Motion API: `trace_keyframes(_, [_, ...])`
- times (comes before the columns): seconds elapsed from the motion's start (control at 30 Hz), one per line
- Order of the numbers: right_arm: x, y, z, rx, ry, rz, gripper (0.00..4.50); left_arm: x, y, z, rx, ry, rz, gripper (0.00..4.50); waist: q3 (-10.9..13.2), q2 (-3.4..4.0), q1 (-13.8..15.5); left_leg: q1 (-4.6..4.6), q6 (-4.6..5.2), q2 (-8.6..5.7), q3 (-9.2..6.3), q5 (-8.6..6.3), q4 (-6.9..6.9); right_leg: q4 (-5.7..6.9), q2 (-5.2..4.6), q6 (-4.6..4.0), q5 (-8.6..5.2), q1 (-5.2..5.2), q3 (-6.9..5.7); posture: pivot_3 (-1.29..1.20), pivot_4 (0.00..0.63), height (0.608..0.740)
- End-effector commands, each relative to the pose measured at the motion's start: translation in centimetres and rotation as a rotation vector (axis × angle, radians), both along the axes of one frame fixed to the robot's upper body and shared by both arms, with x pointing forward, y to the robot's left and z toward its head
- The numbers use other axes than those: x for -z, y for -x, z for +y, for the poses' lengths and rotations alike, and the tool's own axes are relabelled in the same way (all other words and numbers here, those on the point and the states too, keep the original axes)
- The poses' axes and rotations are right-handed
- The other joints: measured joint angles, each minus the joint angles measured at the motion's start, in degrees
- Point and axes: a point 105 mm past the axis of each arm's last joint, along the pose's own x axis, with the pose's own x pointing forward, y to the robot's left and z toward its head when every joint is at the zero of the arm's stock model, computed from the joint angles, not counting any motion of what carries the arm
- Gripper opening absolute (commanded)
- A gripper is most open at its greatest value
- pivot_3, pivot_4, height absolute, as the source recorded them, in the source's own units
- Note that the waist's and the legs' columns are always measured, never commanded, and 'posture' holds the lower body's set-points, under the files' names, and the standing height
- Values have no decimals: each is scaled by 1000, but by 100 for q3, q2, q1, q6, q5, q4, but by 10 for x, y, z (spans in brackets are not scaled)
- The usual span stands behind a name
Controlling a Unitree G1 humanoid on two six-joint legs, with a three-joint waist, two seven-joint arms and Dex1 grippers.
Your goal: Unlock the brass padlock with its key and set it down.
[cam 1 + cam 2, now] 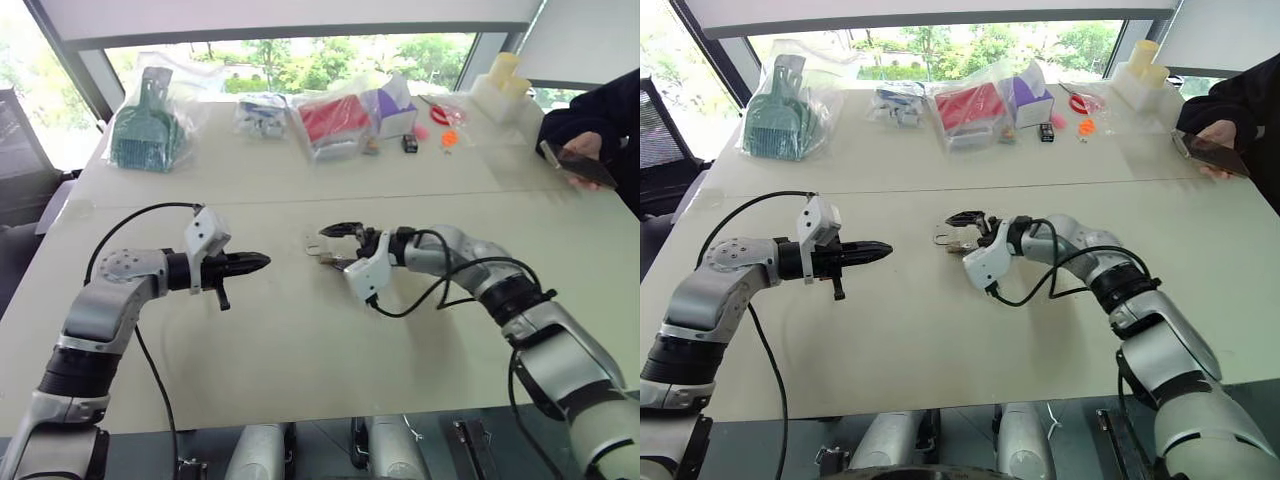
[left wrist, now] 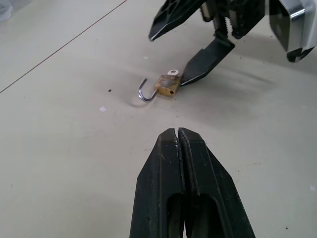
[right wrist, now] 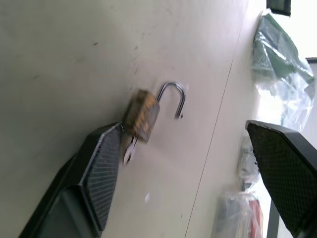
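The brass padlock (image 2: 166, 85) lies on the pale table (image 1: 300, 340) with its silvery shackle swung open. The key (image 2: 173, 73) sticks out of its body; just its small silvery head shows. My right gripper (image 1: 330, 247) is open, its jaws wide apart around the padlock (image 3: 141, 115). The lower finger's (image 3: 99, 168) tip touches the padlock at the key end and the other finger is well off it. My left gripper (image 1: 262, 262) is shut with nothing in it. It hovers a short way to the left and points at the padlock.
Along the far side of the table stand a bagged green scoop (image 1: 148, 130), a bagged red item (image 1: 335, 120), a purple box (image 1: 395, 105) and a small black box (image 1: 410, 143). A person holding a phone (image 1: 585, 165) is at the far right.
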Motion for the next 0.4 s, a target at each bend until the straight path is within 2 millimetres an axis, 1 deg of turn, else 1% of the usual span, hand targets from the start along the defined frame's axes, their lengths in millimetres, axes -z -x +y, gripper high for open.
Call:
trace_keyframes(0.03, [-14,4,-23,108,-13,94,3783,-14,1,2,12,13,-43,0,0,0,-6,1,2,0,1,-1,0,0,0,0,0,0,0,0,150,740])
trace_keyframes(0.07, [-18,4,-28,139,-35,124,3783,-15,1,1,17,14,-44,0,0,0,-9,0,3,0,1,-2,0,-1,0,0,0,0,0,0,150,740])
trace_keyframes(0.1, [-25,4,-33,193,-97,181,3783,-17,0,0,19,18,-50,0,0,0,-14,1,5,1,0,-3,0,-1,0,0,0,1,0,0,150,740])
trace_keyframes(0.17, [-34,5,-38,259,-186,277,3783,-20,-1,0,19,23,-55,0,0,0,-22,2,5,2,1,-3,0,0,1,0,1,1,-1,0,150,740])
trace_keyframes(0.23, [-46,7,-44,364,-356,471,3783,-22,-2,0,23,0,-71,0,0,0,-31,3,6,5,1,-4,0,3,2,0,1,1,-1,0,150,740])
trace_keyframes(0.27, [-48,9,-48,391,-402,542,3783,-22,-3,-2,24,-7,-75,0,1,1,-30,4,6,6,1,-4,0,4,4,-1,1,1,-1,0,150,740])
trace_keyframes(0.3, [-50,13,-49,422,-469,651,3783,-23,-3,-2,29,-11,-78,0,1,1,-23,5,6,7,1,-4,0,5,4,-1,1,0,-1,0,150,740])
trace_keyframes(0.4, [-48,28,-52,469,-565,897,3783,-23,-4,-3,35,-17,-86,0,0,1,-12,5,7,6,0,-4,0,5,3,-1,1,1,-2,0,150,740])
